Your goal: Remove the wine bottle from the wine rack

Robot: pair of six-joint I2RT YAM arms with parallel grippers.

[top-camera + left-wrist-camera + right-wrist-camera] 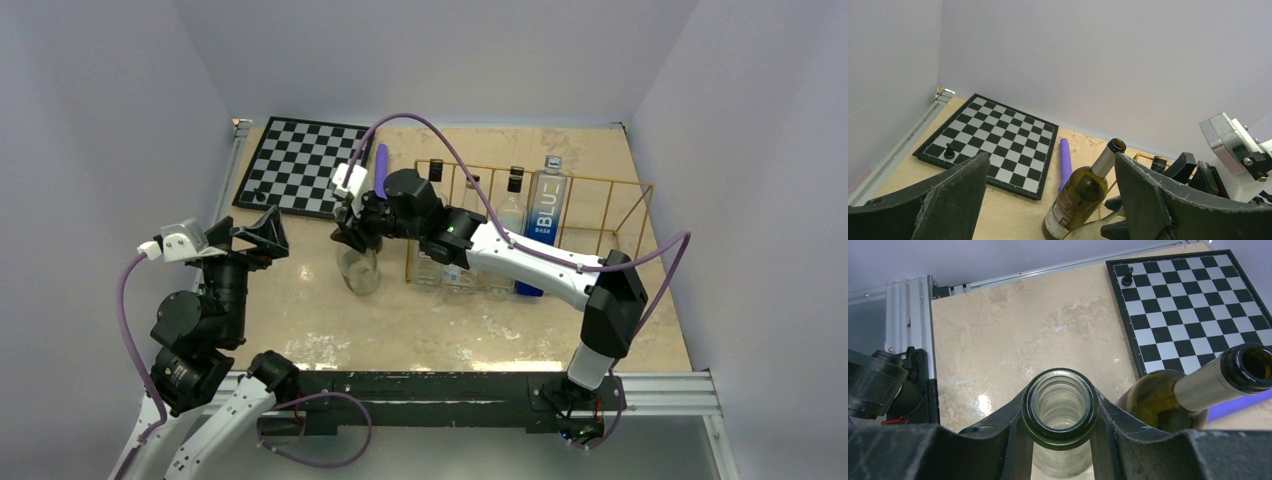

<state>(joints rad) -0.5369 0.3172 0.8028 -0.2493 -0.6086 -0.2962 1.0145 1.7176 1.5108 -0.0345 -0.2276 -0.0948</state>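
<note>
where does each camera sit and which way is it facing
Top external: overhead behind the robot, looking down on the table; left arm, right arm, wine rack, chessboard.
Left wrist: on the left arm, facing the back wall; its open left end effector frames the olive bottle.
Right wrist: looks down on the clear bottle clamped in the right end effector.
Shared: chessboard in all three.

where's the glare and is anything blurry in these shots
Top external: pale sheen on the table near the arm bases. Right wrist: glare patch on the table left of the clear bottle. Left wrist: small highlights on the dark bottle; chessboard sharp, no clear blur.
</note>
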